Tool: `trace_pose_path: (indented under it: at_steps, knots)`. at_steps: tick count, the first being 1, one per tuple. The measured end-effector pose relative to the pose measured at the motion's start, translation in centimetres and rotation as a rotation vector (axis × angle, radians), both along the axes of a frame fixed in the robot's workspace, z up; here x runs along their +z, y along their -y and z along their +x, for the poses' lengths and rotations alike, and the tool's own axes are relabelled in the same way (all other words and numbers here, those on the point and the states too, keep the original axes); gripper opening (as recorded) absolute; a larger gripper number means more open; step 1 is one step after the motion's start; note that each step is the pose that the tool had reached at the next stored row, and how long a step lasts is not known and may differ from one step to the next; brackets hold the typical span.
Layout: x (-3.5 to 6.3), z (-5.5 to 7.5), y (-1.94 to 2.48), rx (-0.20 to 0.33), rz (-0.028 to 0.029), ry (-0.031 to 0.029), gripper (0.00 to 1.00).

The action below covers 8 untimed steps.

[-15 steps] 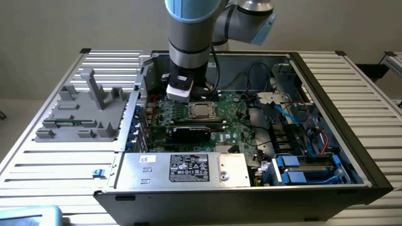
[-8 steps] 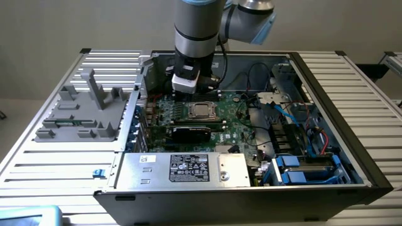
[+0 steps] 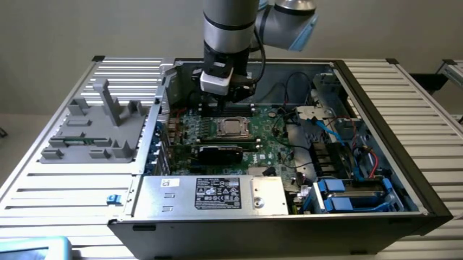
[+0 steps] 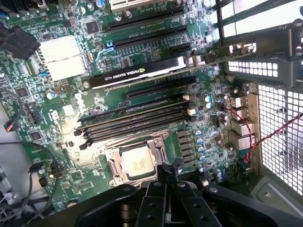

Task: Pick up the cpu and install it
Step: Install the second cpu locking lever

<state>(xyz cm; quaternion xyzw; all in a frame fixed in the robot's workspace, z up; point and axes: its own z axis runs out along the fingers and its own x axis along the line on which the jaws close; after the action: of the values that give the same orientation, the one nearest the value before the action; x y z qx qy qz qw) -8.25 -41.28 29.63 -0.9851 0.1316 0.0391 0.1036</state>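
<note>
Fingers (image 4: 169, 182) closed and empty above the shiny square cpu (image 4: 138, 161) in its socket.

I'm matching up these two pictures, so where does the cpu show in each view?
Exterior view: the cpu lies in its socket frame mid-motherboard, just below the claw in the picture.
Wrist view: the cpu sits in the same frame, close by the shut claw.
Shared landmark: the black graphics card, beyond the memory slots from the socket.

Power supply label (image 3: 218, 194) text illegible
</note>
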Motion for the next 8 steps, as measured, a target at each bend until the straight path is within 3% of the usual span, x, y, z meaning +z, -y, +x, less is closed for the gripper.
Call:
trace_pose_path:
  at_steps: [5,7,8]
  knots:
    - [0.84,0.27,-0.44,0.0,-0.0438,-0.0005,0.11]
    - [0.99,0.4,-0.46,0.0,-0.0544,-0.0046,0.11]
    - [0.99,0.41,-0.46,0.0,-0.0549,-0.0058,0.11]
